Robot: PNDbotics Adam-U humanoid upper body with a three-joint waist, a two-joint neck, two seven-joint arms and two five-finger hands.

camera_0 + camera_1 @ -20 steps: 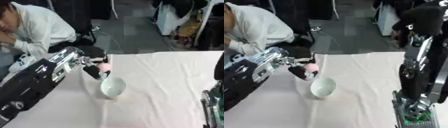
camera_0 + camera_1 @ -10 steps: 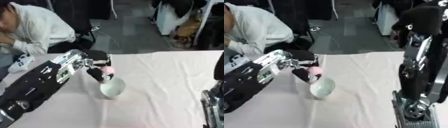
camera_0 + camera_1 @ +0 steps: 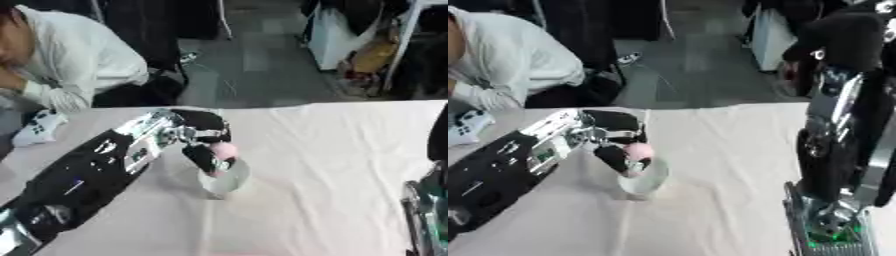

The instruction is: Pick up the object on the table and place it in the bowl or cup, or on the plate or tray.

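The left hand [image 3: 208, 150] had swung across from a second before and now hung right over the pale bowl [image 3: 226, 181], fingers curled round the small pink object [image 3: 224, 150]. A second earlier that hand sat off to the bowl's left side; half a second back it had reached the rim; now the pink object rode just above the bowl's mouth, not yet inside and not touching it as far as could be seen. That put the carry all but finished, with only the release left, by my read. The bowl sat directly beneath the fingers on the white tablecloth [image 3: 332, 150]. The right hand showed at the top of the right arm [image 3: 837, 125], which stood upright at the right edge.
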